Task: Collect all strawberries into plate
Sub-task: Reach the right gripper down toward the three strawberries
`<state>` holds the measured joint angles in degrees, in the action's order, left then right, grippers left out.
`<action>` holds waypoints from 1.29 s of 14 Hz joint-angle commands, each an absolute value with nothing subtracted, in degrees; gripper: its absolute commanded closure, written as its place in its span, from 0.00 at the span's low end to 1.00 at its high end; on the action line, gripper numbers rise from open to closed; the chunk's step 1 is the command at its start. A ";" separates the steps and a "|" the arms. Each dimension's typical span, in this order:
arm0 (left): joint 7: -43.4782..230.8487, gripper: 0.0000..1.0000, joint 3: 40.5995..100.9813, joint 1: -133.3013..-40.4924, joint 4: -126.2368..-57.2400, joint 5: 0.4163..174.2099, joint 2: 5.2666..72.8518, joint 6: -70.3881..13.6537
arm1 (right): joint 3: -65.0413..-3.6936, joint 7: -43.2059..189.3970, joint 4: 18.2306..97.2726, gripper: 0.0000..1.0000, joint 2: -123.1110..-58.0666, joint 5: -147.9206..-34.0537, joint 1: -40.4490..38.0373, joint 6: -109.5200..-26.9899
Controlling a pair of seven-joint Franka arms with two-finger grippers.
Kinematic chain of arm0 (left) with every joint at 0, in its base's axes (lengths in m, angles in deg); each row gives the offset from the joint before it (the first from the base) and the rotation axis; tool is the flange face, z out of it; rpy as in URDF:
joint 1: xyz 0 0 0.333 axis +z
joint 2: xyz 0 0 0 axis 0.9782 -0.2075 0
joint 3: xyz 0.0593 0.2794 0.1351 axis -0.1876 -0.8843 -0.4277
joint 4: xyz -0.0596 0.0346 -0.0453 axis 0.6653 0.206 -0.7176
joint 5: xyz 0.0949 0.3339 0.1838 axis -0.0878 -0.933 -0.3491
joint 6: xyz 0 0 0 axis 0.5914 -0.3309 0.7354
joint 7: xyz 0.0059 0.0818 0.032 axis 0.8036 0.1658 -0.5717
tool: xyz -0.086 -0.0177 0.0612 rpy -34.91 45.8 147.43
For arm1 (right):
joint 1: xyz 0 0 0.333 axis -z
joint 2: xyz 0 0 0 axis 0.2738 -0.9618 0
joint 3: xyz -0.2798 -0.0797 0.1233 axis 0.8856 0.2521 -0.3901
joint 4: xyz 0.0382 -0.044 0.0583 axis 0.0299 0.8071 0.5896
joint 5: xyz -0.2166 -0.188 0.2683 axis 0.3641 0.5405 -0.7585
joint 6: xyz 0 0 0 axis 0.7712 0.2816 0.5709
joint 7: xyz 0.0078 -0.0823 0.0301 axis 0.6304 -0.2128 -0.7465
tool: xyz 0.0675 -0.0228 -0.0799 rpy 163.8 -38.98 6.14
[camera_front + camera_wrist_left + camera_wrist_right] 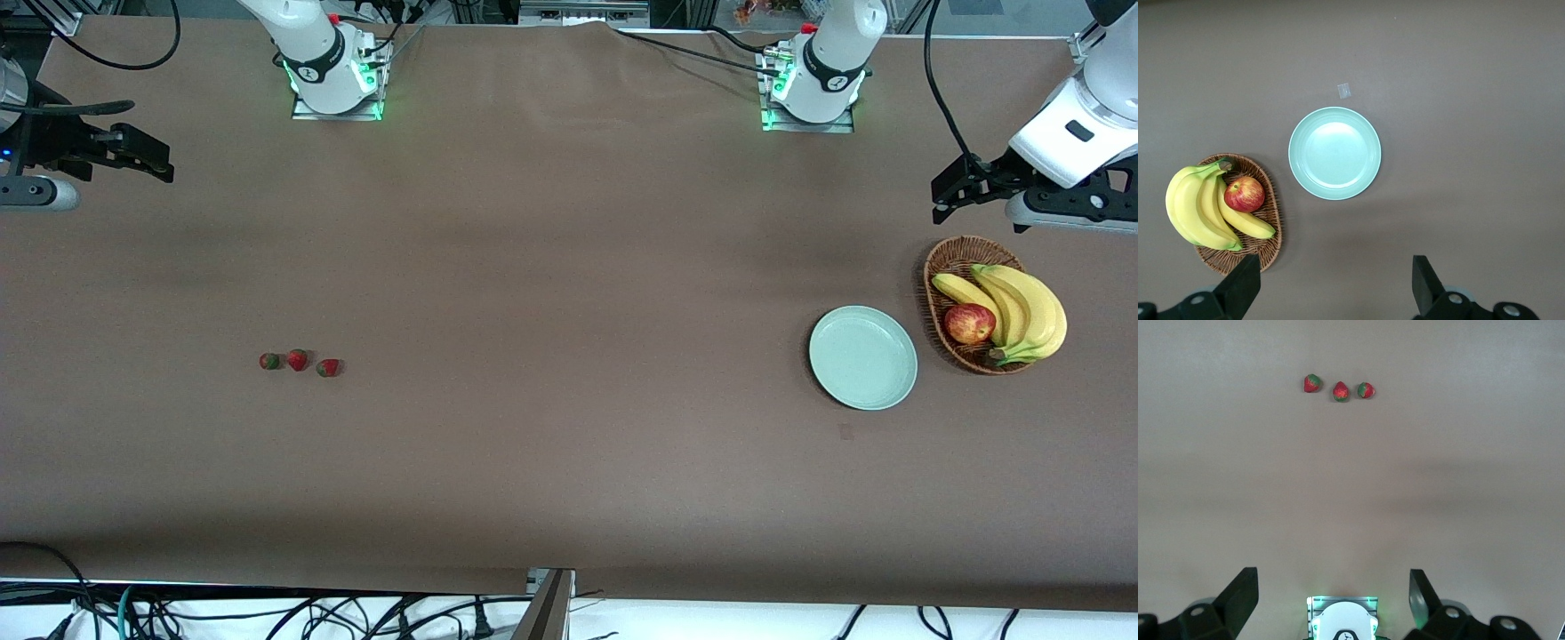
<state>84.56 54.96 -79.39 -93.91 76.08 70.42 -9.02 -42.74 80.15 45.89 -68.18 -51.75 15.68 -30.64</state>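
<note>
Brown cloth covers the counter (551, 267). Nothing is collected yet: the three strawberries (298, 360) lie in a row toward the right arm's end, well apart from the empty plate (862, 357). Beside it, a wicker basket (956, 262) holds bananas (1022, 311) and an apple (969, 323). Both the left hand (1333, 283) and the right hand (1333, 597) hover open and empty. Next, I judge, the right hand must descend onto one berry.

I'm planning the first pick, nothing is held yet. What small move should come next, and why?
Probably the right gripper, open and empty, should come down over the nearest of the strawberries, which lie at its end of the table. The plate sits empty by the left gripper, which waits open.
</note>
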 commanded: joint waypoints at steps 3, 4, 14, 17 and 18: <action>85.04 0.00 55.19 -78.90 -92.05 75.16 69.51 -7.53 | -43.33 80.85 44.25 0.00 -69.23 -51.50 16.60 -30.24; 84.95 0.00 55.19 -78.81 -92.05 75.16 69.51 -7.53 | -43.33 80.85 44.25 0.00 -69.32 -51.50 16.51 -30.24; 85.13 0.00 55.19 -78.81 -92.05 75.16 69.51 -7.45 | -43.33 80.85 44.51 0.00 -81.16 -51.68 16.33 -37.44; 85.04 0.00 55.19 -78.81 -92.05 75.16 69.51 -7.45 | -43.77 80.77 44.95 0.00 -88.19 -51.68 15.63 -43.93; 84.86 0.00 55.19 -78.81 -92.05 75.16 69.51 -7.53 | -43.77 80.76 44.95 0.00 -90.92 -51.68 15.19 -46.04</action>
